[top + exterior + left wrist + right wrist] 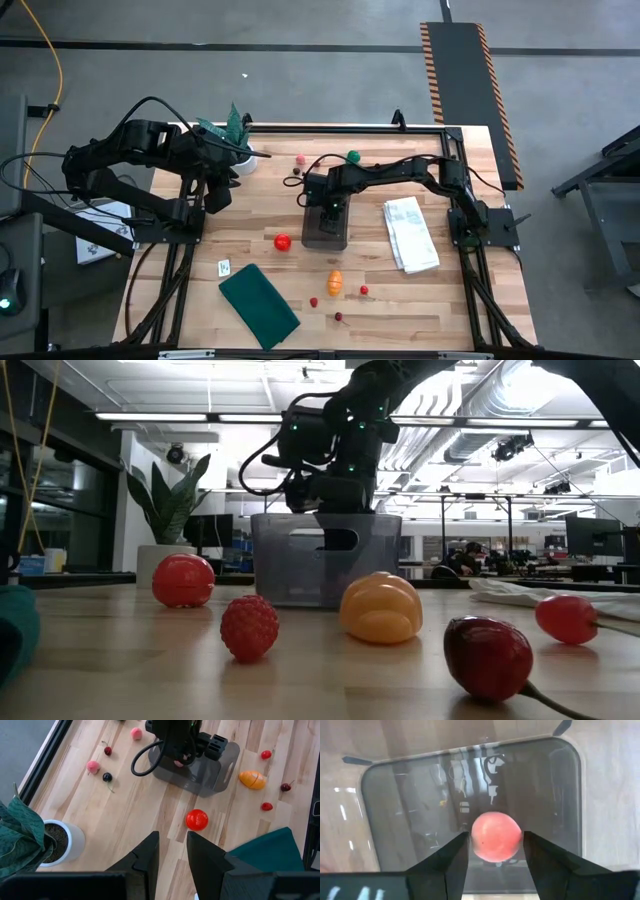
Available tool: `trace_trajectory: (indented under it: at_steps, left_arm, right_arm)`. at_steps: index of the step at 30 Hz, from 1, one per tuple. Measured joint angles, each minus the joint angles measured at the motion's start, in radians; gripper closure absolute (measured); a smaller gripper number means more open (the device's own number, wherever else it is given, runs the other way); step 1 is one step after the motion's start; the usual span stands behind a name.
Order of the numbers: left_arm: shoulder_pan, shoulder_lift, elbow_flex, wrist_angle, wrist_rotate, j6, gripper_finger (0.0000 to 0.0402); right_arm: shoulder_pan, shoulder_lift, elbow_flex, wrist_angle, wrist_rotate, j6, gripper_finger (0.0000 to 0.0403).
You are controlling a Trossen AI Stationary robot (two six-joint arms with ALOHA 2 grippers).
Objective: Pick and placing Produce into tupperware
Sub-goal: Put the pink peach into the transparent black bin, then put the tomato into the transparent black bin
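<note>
My right end effector (496,851) hangs over the open tupperware (395,820), its fingers (447,865) standing apart on either side of a pink-red ball of toy fruit (496,843). There seems to be a sliver of gap on each side, so I judge the piece released or just being let go inside the container rather than clamped; I cannot tell whether it rests on the floor of the tub.

It looks like a light, hard, smooth plastic sphere, likely to roll or squirt out of a pinch. I would grip it across its widest middle, jaws level, with gentle force. The tub itself looks thin and light and may slide if nudged.

From above, the tupperware (326,228) sits near the worktop (420,300) centre, with a red ball (283,241) just beside it at 9 o'clock, an orange piece (335,282) at 6 o'clock, small red berries (363,290) beyond that, and a green round fruit (353,157) at 12 o'clock. A white cloth (410,234) lies at 3 o'clock, a dark green cloth (259,305) at 7 o'clock.

Only my right wrist view shows the whole fruit between the fingers; the top view hides it under my arm. The low view alone shows a raspberry's (249,627) bumpy skin. My left end effector (170,847) waits by the potted plant (232,135), fingers slightly parted, holding nothing.
</note>
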Motion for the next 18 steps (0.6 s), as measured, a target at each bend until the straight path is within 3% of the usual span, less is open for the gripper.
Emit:
trace_trajectory:
  at_steps: [18]
  left_arm:
    - [0.000, 0.000, 0.000, 0.000, 0.000, 0.008, 0.0312]
  right_arm:
    - [-0.009, -0.003, 0.321, -0.201, -0.012, -0.034, 0.0222]
